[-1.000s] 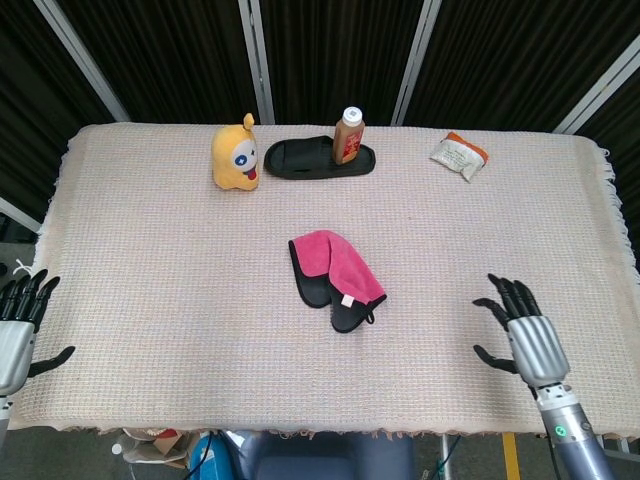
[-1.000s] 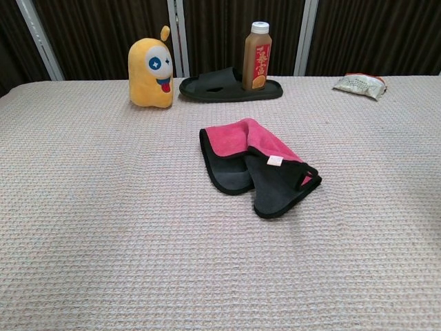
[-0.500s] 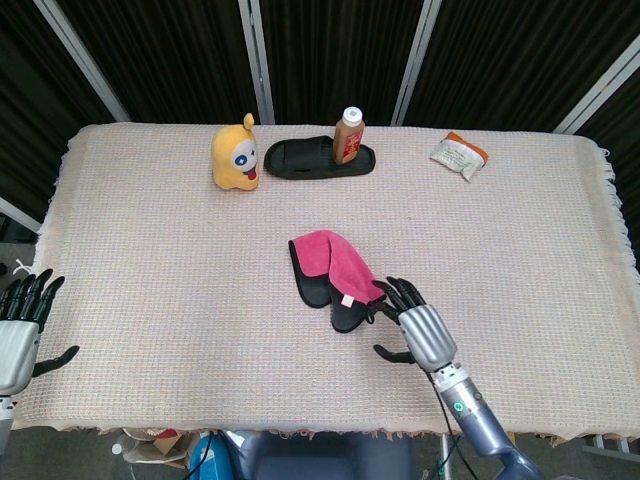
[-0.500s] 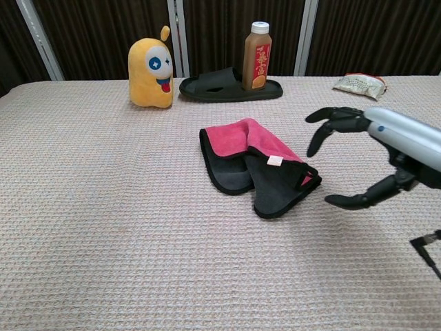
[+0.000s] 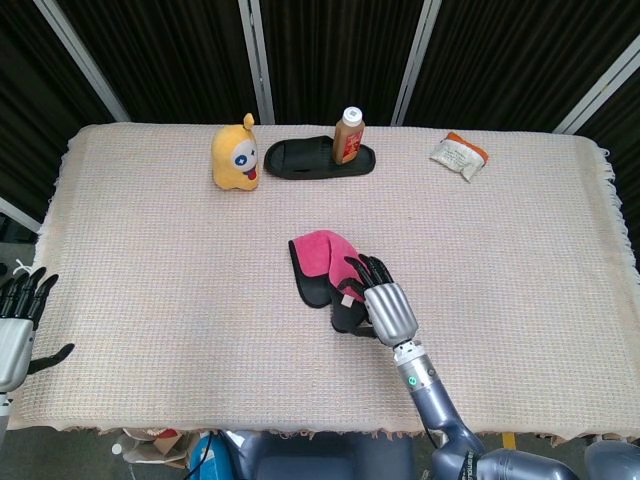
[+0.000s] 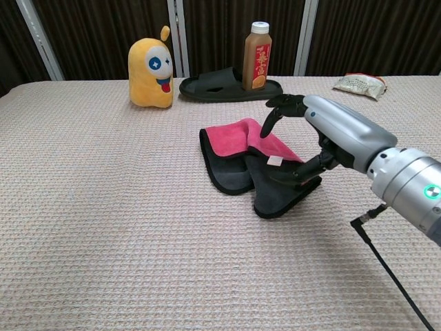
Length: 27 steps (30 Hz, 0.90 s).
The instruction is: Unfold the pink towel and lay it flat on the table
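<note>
The pink towel [image 5: 320, 250] [image 6: 231, 138] lies folded near the middle of the table, its black underside turned up along the front. My right hand [image 5: 385, 308] [image 6: 337, 131] hovers over the towel's right end with its fingers spread. Its fingertips [image 6: 272, 114] arch above the pink fold, and the thumb reaches down to the black flap [image 6: 282, 189]; whether it touches is unclear. It holds nothing. My left hand [image 5: 15, 325] hangs off the table's front left edge, fingers apart and empty, and shows only in the head view.
Along the back stand a yellow plush toy [image 5: 234, 155] [image 6: 151, 65], a black slipper [image 5: 315, 160] [image 6: 224, 86] and a brown bottle [image 5: 348, 135] [image 6: 257, 56]. A snack packet [image 5: 459, 155] [image 6: 358, 83] lies at the back right.
My right hand has swept in from the front right to the towel's right end and now hangs over it. The towel and the left hand have not moved.
</note>
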Tool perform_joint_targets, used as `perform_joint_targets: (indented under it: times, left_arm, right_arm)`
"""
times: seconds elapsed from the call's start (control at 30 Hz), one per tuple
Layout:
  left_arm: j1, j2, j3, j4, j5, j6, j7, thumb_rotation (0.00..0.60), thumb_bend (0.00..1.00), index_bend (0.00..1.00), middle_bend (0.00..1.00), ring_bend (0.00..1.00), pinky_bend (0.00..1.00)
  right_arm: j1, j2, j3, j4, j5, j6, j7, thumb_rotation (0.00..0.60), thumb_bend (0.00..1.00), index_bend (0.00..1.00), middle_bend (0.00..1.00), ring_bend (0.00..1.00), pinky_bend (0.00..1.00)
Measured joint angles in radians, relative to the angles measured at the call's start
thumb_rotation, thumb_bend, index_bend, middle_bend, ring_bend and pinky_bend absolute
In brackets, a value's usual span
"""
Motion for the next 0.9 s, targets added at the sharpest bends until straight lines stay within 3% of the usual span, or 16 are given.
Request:
perform_joint_targets:
  times: [0.53, 0.9]
  left_arm:
    - [0.001, -0.004, 0.008, -0.003, 0.013, 0.003, 0.008, 0.6, 0.0, 0.0, 0.0, 0.0, 0.0]
    - [0.001, -0.005, 0.012, -0.004, 0.017, 0.0, 0.011, 0.6, 0.0, 0.0, 0.0, 0.0, 0.0]
  right_arm:
    - [0.036, -0.095, 0.011, 0.158, 0.052, 0.019, -0.011, 0.6, 0.22, 0.51, 0.2, 0.09, 0.09]
    - [0.059, -0.142, 0.029, 0.245, 0.052, 0.067, -0.026, 0.6, 0.29, 0.51, 0.21, 0.1, 0.1]
